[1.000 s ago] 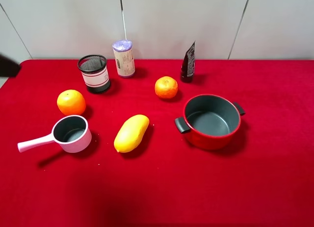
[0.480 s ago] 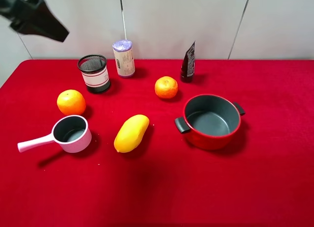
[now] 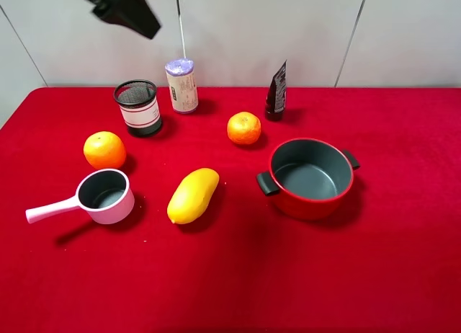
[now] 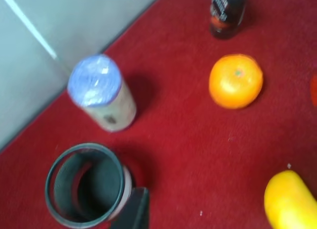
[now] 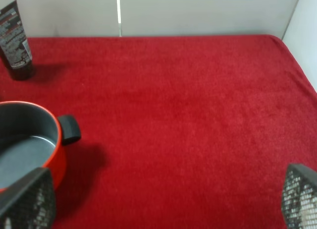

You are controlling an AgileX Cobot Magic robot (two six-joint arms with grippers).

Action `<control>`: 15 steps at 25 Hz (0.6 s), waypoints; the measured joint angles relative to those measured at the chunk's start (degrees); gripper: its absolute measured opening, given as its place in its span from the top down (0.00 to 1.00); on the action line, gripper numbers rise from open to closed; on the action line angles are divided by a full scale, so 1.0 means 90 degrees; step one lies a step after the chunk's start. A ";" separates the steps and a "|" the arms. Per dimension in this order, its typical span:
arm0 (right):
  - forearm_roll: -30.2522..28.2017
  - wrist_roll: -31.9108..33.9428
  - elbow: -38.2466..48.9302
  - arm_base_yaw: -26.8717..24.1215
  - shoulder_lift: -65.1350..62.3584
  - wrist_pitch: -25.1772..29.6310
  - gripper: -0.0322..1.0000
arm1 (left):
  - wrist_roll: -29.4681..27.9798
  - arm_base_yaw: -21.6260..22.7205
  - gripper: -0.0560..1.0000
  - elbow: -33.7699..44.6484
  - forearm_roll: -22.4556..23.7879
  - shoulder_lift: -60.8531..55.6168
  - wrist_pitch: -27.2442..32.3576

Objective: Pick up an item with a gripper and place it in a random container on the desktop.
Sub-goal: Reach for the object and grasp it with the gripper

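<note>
Item: my left gripper (image 3: 124,7), closed and empty, upper left; step, I judge, approach; next needs crossing right to straddle the upright tube (image 3: 276,91).

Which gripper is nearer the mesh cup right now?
Left. The left gripper hangs high, roughly over the mesh cup; the right gripper is off past the red pot, on the side away from the cup.
</note>
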 joint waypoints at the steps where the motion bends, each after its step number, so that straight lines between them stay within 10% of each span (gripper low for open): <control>1: 0.0000 0.0000 0.0000 0.0000 0.0000 0.0000 0.30 | 0.0000 -0.0077 0.02 -0.0103 0.0000 0.0116 0.0000; 15: 0.0000 0.0000 0.0000 0.0000 0.0000 0.0000 0.30 | 0.0000 -0.0782 0.02 -0.1484 0.0000 0.1601 -0.0157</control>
